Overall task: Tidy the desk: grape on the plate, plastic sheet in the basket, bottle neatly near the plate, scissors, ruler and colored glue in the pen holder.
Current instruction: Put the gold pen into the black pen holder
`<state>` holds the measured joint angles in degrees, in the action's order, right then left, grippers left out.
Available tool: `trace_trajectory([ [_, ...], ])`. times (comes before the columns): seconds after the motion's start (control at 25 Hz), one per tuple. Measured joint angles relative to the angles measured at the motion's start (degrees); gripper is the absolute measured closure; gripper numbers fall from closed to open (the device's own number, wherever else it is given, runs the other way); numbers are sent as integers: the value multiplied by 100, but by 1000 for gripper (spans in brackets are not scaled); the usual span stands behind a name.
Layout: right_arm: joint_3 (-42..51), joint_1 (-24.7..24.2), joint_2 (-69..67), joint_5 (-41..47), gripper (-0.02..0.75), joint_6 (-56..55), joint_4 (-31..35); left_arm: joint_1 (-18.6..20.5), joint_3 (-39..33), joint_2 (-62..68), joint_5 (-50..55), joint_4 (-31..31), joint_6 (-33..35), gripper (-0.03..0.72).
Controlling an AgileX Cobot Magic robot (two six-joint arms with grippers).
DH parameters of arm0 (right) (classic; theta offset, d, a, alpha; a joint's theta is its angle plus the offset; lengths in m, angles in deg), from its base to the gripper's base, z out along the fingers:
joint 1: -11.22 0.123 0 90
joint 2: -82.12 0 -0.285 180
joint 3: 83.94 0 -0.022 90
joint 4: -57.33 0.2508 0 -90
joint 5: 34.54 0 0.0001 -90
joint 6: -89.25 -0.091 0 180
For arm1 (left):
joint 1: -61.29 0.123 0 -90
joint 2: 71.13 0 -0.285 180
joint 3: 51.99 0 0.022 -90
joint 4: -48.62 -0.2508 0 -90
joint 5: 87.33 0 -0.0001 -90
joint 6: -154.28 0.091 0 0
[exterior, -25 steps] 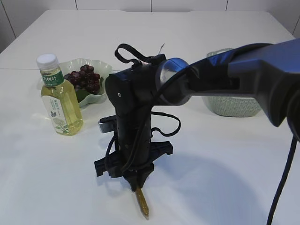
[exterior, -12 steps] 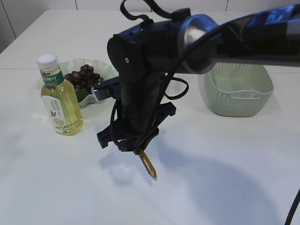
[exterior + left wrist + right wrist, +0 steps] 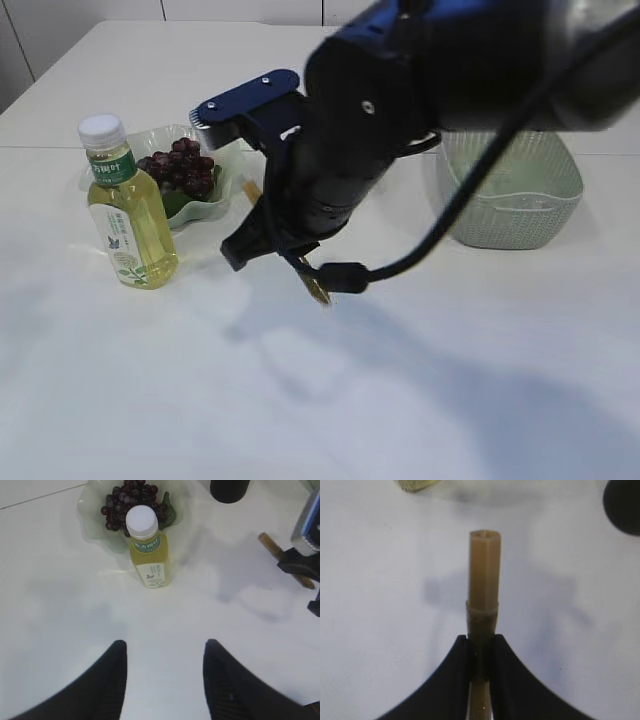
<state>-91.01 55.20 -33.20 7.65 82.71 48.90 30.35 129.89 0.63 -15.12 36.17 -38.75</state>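
Plain white tabletop (image 3: 120, 400), pale wall panels at the back, nothing fancy. Big black right gripper (image 3: 481, 642) hanging above the table, pinched tight on a slim brownish-gold glue stick (image 3: 483, 575), so narrow jaws clamped right on the stick's lower part, with the ridged end and cap poking out past the fingertips. Same stick visible in the exterior view as a gold tip (image 3: 316, 287) sticking out under the dark wrist, off the table surface, tilted.

Left of that gripper in the exterior view: a clear plastic bottle of yellow-green drink with a white cap (image 3: 124, 205), standing upright. Just behind the bottle, touching or nearly so, a pale green scalloped plate (image 3: 215, 205) with a bunch of dark purple grapes (image 3: 183, 167) already sitting in it. Off to the gripper's right and a bit behind, a mint-green woven plastic basket (image 3: 510, 205), well apart from the plate.

Left gripper (image 3: 165, 680) up high looking down, black fingers (image 3: 112, 680) spread moderately wide, holding nothing. Bottle and grape plate straight ahead of it. Round black thing (image 3: 229, 489) at the top edge, only partly in shot.
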Motion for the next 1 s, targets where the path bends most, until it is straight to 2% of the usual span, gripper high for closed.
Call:
trace_trajectory([
  [0.2,1572,0,1029,-1814,631,0,-535,0,0,0,0,0,-9,326],
  [0.32,2003,-14,1475,-2789,630,0,-919,0,0,0,0,13,-9,326],
  [0.56,1933,-535,1561,-3758,631,10,-1423,0,0,0,0,123,-9,326],
  [0.84,1480,-1681,1294,-5783,630,20,-1478,0,0,0,0,160,-9,326],
  [1.0,1153,-2097,955,-6532,630,20,-1369,0,0,0,0,160,-9,326],
])
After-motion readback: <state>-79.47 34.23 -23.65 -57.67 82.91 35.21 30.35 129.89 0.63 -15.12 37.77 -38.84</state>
